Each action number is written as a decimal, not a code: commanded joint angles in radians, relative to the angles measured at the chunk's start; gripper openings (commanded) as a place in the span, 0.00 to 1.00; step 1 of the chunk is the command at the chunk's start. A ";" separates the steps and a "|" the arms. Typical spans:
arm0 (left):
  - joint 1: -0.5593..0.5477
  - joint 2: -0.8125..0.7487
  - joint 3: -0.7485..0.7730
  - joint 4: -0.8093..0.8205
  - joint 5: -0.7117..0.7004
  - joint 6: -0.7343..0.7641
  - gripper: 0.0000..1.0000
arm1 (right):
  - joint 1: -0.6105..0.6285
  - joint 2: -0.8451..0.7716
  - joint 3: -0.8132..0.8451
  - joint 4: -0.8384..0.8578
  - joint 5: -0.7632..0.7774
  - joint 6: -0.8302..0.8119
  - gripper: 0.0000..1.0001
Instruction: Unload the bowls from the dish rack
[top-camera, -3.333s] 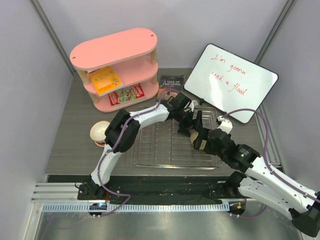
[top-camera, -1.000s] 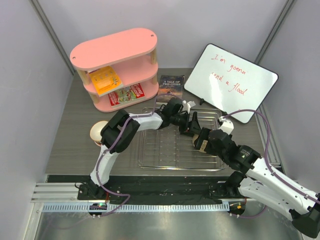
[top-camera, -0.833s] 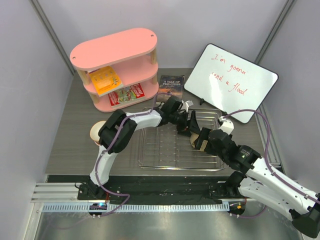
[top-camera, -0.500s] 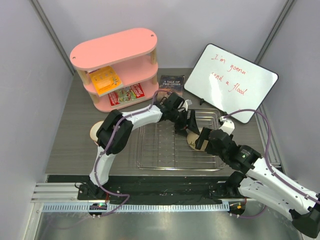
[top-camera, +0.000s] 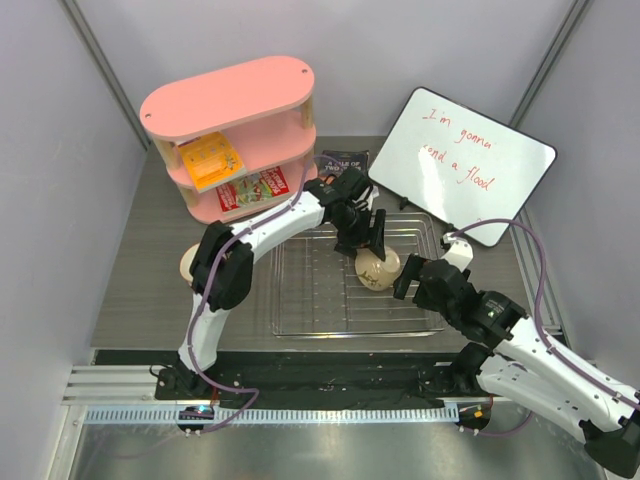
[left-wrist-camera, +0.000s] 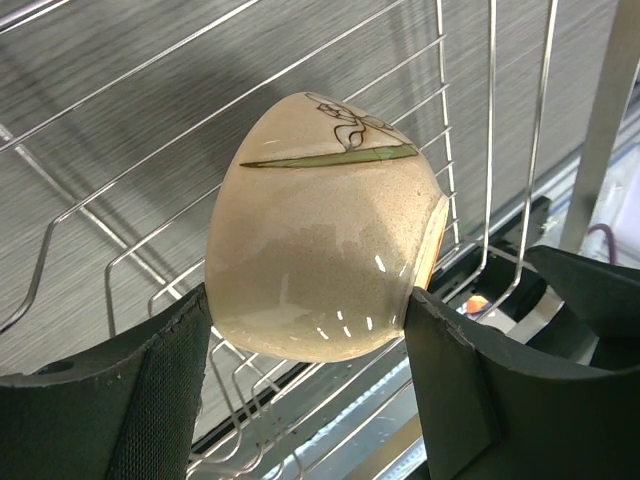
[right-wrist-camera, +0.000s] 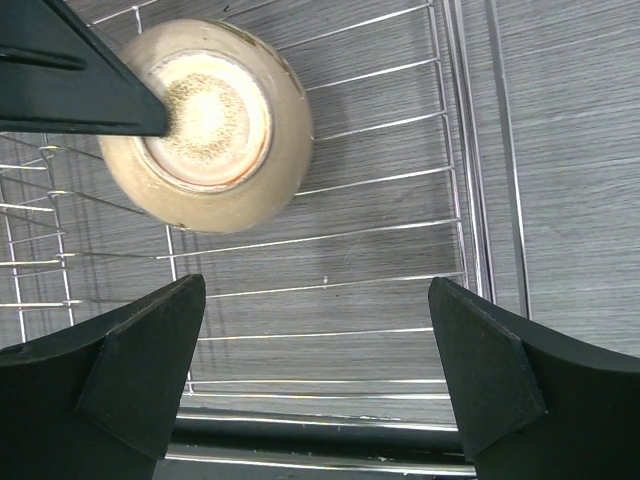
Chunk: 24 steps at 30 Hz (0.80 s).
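Left wrist: glossy beige-tan bowl; speckled glaze; green leaf stroke

Bright, even, diffuse light from overhead fills all 3 views. Small white highlights dot the glaze of the beige bowl, and it casts a soft-edged shadow on the grey table. The wires of the dish rack glint thinly. Focus is sharp, and the overhead view's walls splay outward.

Left arm stretches forward, left end effector clamped; right end effector spread open.
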 joint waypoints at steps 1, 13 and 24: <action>0.001 -0.054 0.058 -0.134 -0.138 0.066 0.00 | -0.004 -0.014 0.036 0.001 0.037 0.015 1.00; -0.079 -0.008 0.388 -0.407 -0.393 0.184 0.00 | -0.004 -0.023 0.026 -0.002 0.046 0.026 1.00; -0.231 0.116 0.462 -0.499 -0.702 0.264 0.00 | -0.004 -0.084 0.130 -0.058 0.130 0.036 1.00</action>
